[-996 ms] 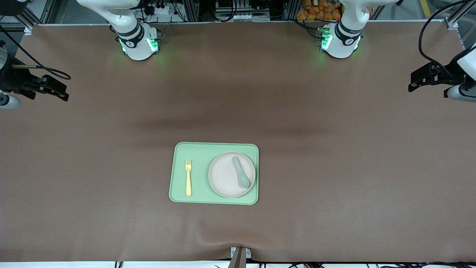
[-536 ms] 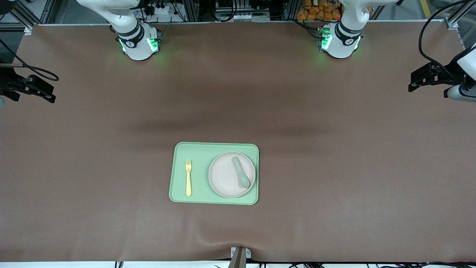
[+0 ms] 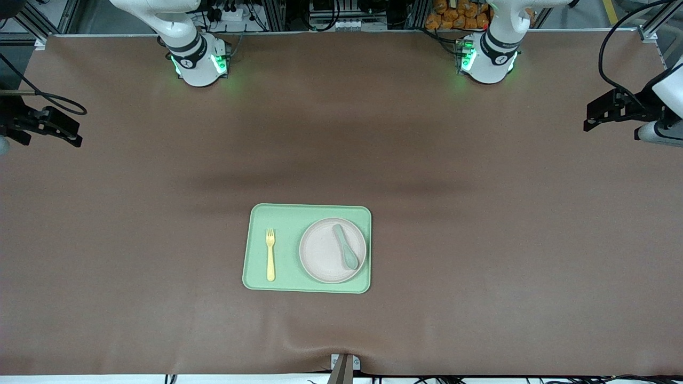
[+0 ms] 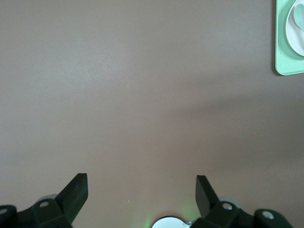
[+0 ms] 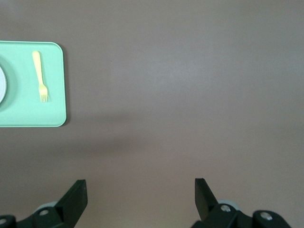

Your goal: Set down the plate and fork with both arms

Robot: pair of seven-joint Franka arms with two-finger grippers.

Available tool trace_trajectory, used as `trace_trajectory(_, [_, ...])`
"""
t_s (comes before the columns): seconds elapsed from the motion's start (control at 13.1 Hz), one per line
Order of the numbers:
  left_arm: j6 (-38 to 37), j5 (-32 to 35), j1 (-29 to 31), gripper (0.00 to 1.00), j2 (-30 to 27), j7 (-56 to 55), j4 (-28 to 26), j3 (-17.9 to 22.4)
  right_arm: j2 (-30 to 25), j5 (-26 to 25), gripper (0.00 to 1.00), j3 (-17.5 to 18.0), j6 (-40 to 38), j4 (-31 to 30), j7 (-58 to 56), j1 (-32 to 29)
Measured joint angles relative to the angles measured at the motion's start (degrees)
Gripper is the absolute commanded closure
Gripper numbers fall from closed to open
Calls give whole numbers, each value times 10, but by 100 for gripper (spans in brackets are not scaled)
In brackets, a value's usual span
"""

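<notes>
The round beige plate (image 3: pixel 323 253) lies on the light-green tray (image 3: pixel 288 218), at the tray's end toward the left arm. The pale-yellow fork (image 3: pixel 270 254) lies flat on the tray's other end, beside the plate. My left gripper (image 3: pixel 589 118) hangs open over bare table at the left arm's end, with nothing between its fingers (image 4: pixel 141 183). My right gripper (image 3: pixel 74 133) hangs open and empty (image 5: pixel 140 185) over the right arm's end. The left wrist view catches a tray corner (image 4: pixel 285 61) and the plate's edge (image 4: pixel 295 33). The right wrist view shows the fork (image 5: pixel 40 76) on the tray (image 5: pixel 28 109).
A grey-green spoon (image 3: pixel 346 246) rests on the plate. The arms' green-lit bases (image 3: pixel 200 61) (image 3: pixel 488 58) stand along the table edge farthest from the front camera. A small metal mount (image 3: pixel 344 365) sits at the nearest edge. Brown mat covers the table around the tray.
My right gripper has drawn back toward the right arm's end of the table. The left gripper has barely shifted. Tray, plate, fork and spoon have not moved.
</notes>
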Motion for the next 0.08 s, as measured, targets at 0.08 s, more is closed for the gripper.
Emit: trace_trajectory(0.08, [0,0,0,0,0,0,0,0,0,0,0,0,0,0,0,0])
